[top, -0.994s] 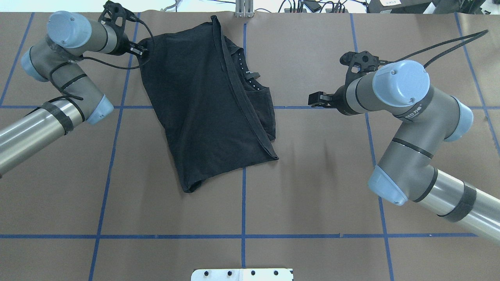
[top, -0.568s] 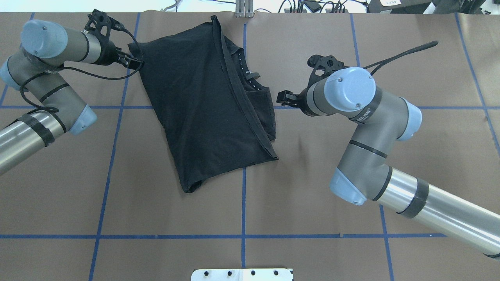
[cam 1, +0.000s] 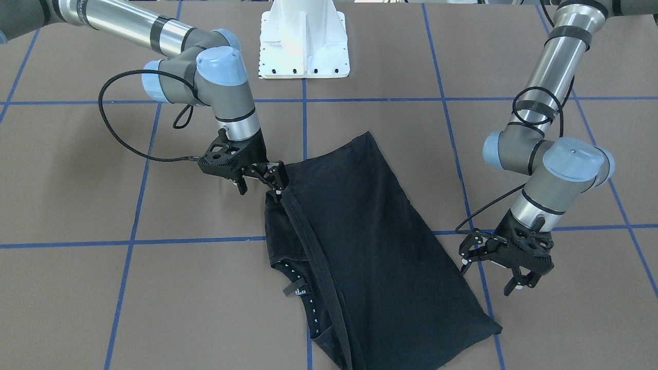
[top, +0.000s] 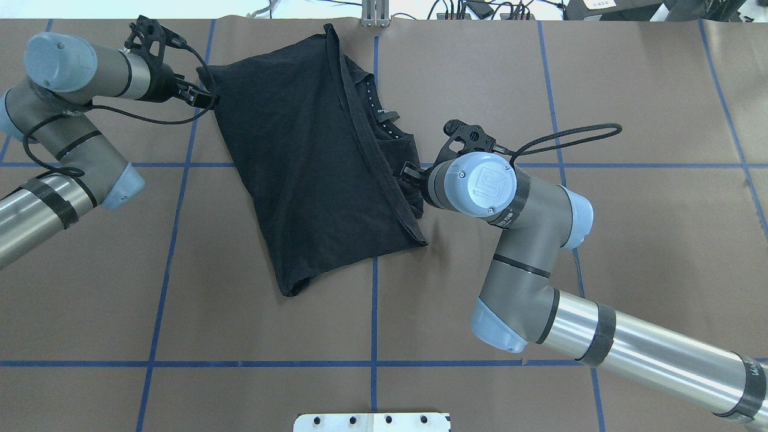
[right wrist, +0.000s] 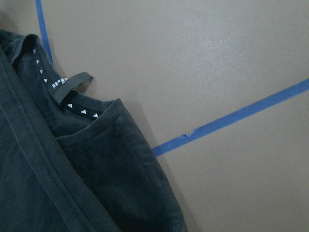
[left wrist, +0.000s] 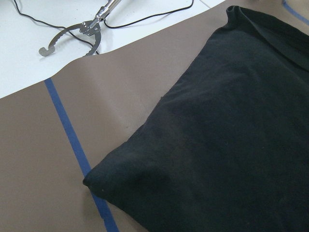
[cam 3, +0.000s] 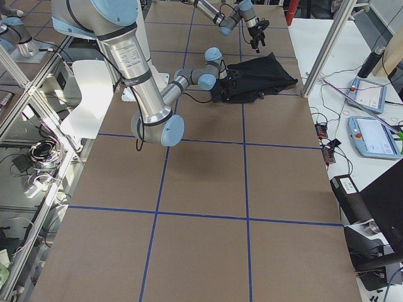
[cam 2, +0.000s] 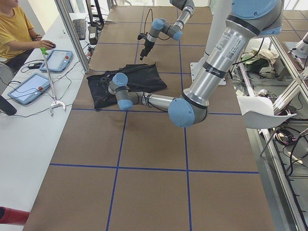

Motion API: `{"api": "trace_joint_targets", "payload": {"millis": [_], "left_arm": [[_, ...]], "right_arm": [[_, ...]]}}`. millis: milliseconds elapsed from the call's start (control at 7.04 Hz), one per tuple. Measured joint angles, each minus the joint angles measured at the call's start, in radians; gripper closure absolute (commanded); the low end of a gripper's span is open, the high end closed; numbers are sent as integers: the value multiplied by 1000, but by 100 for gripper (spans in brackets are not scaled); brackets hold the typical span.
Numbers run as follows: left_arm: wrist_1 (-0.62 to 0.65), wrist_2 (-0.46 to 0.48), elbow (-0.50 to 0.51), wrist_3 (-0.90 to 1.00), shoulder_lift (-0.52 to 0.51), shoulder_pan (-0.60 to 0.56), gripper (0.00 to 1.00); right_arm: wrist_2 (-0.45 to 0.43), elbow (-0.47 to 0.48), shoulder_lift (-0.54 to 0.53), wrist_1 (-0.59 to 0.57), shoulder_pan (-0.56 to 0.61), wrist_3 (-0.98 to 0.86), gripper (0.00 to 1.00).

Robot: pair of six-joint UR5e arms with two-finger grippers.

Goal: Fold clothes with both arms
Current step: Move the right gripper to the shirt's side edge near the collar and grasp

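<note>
Since the earlier frames, the right gripper (top: 409,173) has been brought from well off to the shirt's side right up to the sleeve edge of the shirt (top: 312,162), just below the collar tag (right wrist: 72,81). The left gripper (top: 203,99) has been drawn back slightly to the shirt's far corner on the opposite side. In the front view both pairs of fingers are seen spread apart, and nothing is clamped yet. The shirt is laid flat on the table (top: 480,60), folded lengthwise with its plain side up and the collar exposed along the right-hand edge.

Several layers are stacked at that edge, so only the top hem could be pinched by the right gripper. The fold would then be peeled open rather than carried over. If the fingers are pushed in too low, the cloth could be bunched up rather than picked up. At the far corner, the left gripper appears to be held above and just beside the cloth, so the corner could be missed altogether. If one side is gripped and the other is not, the shirt is likely to be dragged askew.
</note>
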Motion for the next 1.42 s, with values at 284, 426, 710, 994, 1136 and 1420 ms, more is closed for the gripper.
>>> {"api": "trace_joint_targets", "payload": {"millis": [284,426,710,994,1136,1420], "left_arm": [[0,0,0,-1,0,0,0],[1,0,0,-1,0,0,0],[1,0,0,-1,0,0,0],[1,0,0,0,4,0,0],[1,0,0,0,6,0,0],[1,0,0,0,7,0,0]], "right_arm": [[-48,-28,6,3,-33,21,13],[-66,-37,7,4,-49,26,25],[-84,-46,7,3,-66,27,35],[-87,-53,8,2,-71,22,35],[-91,-55,8,2,-75,20,36],[-103,-56,9,2,-80,19,66]]}}
